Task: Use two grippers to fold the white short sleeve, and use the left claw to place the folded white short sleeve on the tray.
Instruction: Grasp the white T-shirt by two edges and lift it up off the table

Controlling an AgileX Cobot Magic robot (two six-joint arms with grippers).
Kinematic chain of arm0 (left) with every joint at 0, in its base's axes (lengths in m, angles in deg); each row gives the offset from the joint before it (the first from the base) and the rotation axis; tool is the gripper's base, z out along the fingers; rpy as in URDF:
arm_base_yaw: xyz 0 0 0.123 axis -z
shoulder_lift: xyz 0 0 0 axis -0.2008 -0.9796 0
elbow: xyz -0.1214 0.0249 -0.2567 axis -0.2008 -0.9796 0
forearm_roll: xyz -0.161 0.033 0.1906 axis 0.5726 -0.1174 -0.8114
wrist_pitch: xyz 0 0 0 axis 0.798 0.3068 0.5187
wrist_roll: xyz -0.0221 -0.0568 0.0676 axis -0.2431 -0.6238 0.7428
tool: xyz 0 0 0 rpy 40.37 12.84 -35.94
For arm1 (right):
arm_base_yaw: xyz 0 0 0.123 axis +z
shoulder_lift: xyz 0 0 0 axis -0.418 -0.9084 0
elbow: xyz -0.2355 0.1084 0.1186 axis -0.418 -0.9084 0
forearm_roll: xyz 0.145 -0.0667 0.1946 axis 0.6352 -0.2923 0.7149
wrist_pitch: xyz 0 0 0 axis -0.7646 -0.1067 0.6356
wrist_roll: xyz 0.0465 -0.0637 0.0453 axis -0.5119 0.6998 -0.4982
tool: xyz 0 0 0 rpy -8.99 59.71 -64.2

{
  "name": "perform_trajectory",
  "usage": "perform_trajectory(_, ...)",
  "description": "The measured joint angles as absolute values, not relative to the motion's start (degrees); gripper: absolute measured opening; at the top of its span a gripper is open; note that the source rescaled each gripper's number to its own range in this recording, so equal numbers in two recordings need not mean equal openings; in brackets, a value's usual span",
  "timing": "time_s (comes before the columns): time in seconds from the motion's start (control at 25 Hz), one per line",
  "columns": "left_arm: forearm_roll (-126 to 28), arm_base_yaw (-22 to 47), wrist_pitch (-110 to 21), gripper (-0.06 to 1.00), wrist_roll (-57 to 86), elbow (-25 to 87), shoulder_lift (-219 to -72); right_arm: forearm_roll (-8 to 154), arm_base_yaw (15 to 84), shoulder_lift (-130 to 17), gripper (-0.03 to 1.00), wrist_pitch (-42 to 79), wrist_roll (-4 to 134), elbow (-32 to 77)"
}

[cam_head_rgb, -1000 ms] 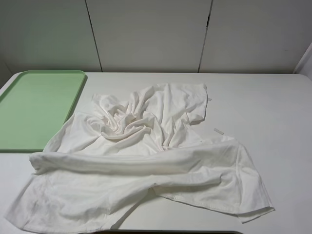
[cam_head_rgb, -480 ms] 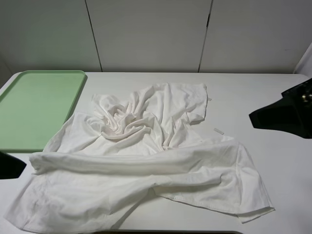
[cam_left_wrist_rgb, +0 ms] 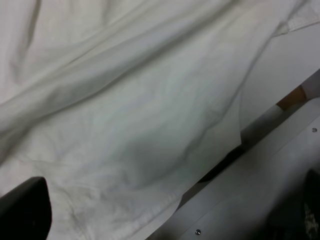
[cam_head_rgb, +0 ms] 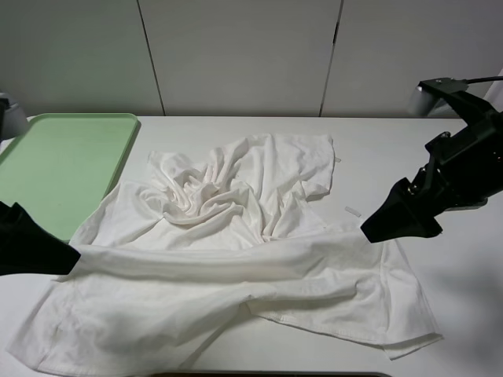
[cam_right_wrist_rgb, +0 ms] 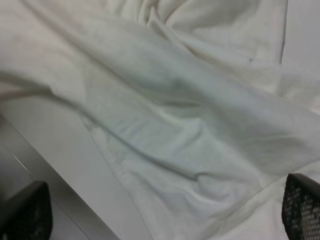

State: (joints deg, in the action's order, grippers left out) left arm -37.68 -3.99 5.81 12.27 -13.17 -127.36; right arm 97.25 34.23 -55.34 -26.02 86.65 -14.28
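Even soft light; wrist views dim, blurred

The large wrinkly thin-fabric T-shirt [cam_head_rgb: 236, 243] is plain white and unpatterned, with grey shading in its folds. The flat rectangular plastic tray [cam_head_rgb: 55, 165] is pale green. The left end effector [cam_head_rgb: 67, 263] and the right end effector [cam_head_rgb: 373, 228] are black. The bench [cam_head_rgb: 440, 149] is white, as is the small tape strip [cam_head_rgb: 352, 211].

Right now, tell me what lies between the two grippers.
The white short sleeve: its long rolled fold spans the stretch from the left gripper to the right gripper, as the exterior high view shows.
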Motion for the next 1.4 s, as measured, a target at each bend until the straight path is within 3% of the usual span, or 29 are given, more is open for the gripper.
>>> perform_trajectory(0.32, -34.92, -3.99, 6.56, 1.0, 14.53, -13.15, -127.36, 95.04, 35.82, -56.8, 1.0, -24.26, 95.79, -14.28)
perform_trajectory(0.68, -34.86, -3.99, 6.56, 1.0, 14.53, -13.15, -127.36, 77.88, 51.21, -63.71, 1.0, -15.09, 97.42, -14.23)
perform_trajectory(0.92, -34.86, -3.99, 7.4, 1.0, 14.66, -13.15, -127.36, 72.21, 51.54, -74.65, 1.0, -9.81, 95.43, -14.23)
perform_trajectory(1.4, -34.86, -3.99, 9.36, 1.0, 14.66, -13.15, -127.36, 71.66, 51.54, -81.6, 1.0, -0.57, 95.27, -14.22)
